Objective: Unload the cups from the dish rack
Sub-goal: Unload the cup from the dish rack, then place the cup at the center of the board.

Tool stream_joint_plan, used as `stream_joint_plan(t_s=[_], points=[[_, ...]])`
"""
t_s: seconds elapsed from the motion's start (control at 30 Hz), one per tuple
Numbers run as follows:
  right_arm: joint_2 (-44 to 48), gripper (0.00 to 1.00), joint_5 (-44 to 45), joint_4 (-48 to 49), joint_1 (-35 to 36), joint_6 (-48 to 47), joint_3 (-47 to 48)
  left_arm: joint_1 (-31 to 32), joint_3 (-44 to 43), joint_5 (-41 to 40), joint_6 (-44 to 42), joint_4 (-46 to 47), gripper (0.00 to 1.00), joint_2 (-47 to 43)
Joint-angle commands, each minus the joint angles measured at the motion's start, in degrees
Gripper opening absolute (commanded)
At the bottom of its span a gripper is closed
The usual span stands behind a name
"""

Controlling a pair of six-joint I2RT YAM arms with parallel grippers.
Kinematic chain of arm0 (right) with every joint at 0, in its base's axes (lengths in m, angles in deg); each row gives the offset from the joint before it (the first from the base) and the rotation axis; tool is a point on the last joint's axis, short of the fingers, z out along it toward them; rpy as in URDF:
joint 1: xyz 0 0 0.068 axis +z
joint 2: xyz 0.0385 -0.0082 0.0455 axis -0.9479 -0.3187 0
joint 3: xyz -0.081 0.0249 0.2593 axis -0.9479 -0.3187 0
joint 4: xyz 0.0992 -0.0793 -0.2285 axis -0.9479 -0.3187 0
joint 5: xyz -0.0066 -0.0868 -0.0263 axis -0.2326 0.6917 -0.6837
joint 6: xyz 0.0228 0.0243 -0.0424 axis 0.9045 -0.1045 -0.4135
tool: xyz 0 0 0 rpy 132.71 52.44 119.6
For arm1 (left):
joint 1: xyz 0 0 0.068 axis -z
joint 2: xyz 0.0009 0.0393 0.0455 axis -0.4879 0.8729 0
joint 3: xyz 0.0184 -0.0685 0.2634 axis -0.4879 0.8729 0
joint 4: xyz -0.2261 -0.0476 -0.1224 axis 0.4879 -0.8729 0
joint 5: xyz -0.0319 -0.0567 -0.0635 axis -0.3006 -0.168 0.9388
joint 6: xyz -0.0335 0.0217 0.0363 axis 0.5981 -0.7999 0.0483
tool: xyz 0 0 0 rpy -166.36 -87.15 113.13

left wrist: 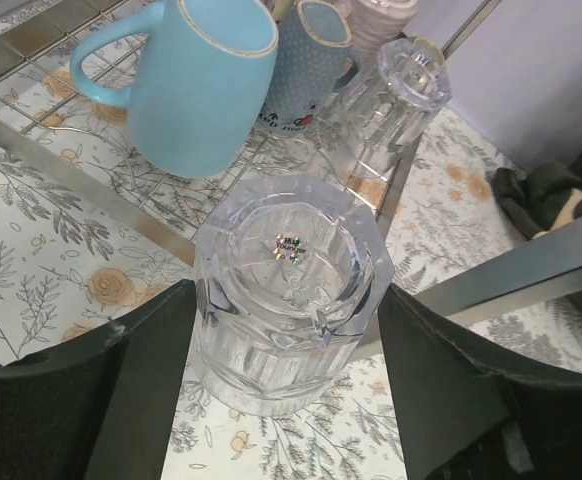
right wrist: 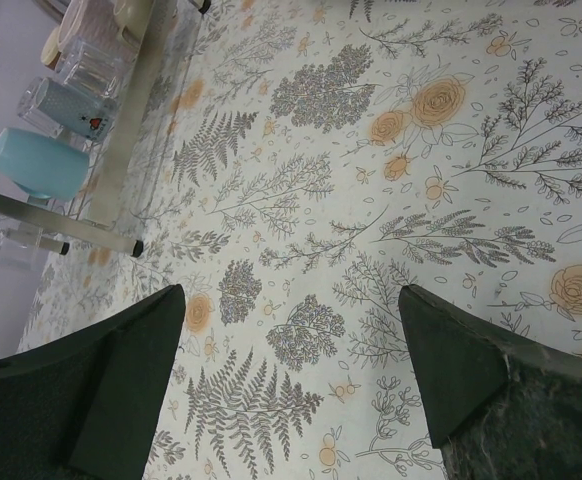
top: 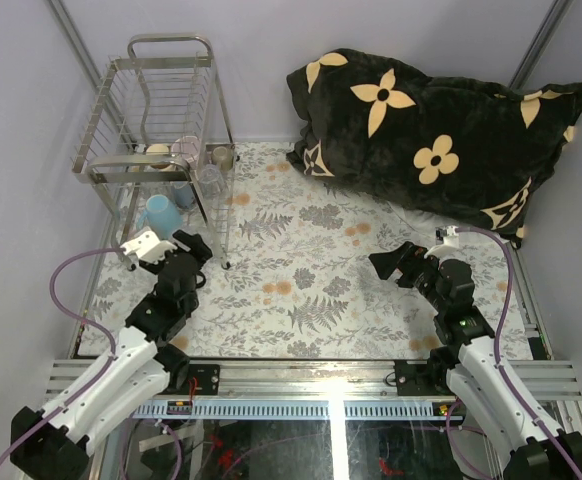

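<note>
The silver wire dish rack (top: 108, 166) stands at the back left. In it are a light blue mug (left wrist: 196, 85), a dotted grey-blue cup (left wrist: 311, 65), a clear glass (left wrist: 391, 100) and a pale pink mug (top: 186, 150). A cream-and-brown cup (top: 223, 157) sits at its right end. My left gripper (left wrist: 286, 300) is at the rack's front bar (left wrist: 71, 165), shut on a second clear glass (left wrist: 286, 250). That glass is upside down, and both fingers press its sides. My right gripper (top: 396, 262) is open over the flowered cloth, nothing between its fingers (right wrist: 141, 350).
A big black pillow with cream flowers (top: 441, 130) fills the back right. Grey walls close in the left side and the back. The rack's leg (right wrist: 136, 247) and front bar show at the left in the right wrist view. A flowered cloth (top: 311, 280) covers the table.
</note>
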Motion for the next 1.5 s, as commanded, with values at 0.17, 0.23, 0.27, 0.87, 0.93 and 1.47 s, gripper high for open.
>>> stream_joint_plan(t_s=[0.17,0.23,0.27,0.87,0.93,1.47], points=[[-0.2,0.95,0.6,4.0,0.2,-0.2,0.2,1.5,-3.2,2.7,8.4,-8.6,0.12,-5.4],[-0.4,0.94,0.7,4.0,0.2,-0.2,0.2,1.7,-3.1,4.7,9.7,-9.5,0.12,-5.9],[-0.5,0.94,0.7,4.0,0.2,-0.3,0.2,1.8,-3.1,5.5,10.2,-10.0,0.12,-6.1],[-4.5,0.89,-14.1,14.9,0.2,1.9,-0.1,3.9,-2.5,20.9,17.4,-11.3,0.10,-9.4],[-5.7,0.89,-19.3,20.6,0.3,4.5,-0.5,4.2,-2.1,22.1,18.0,-9.6,0.10,-8.9],[-26.2,0.86,-22.6,53.2,17.4,18.8,1.0,6.9,-3.0,26.3,18.4,0.1,0.10,-4.9]])
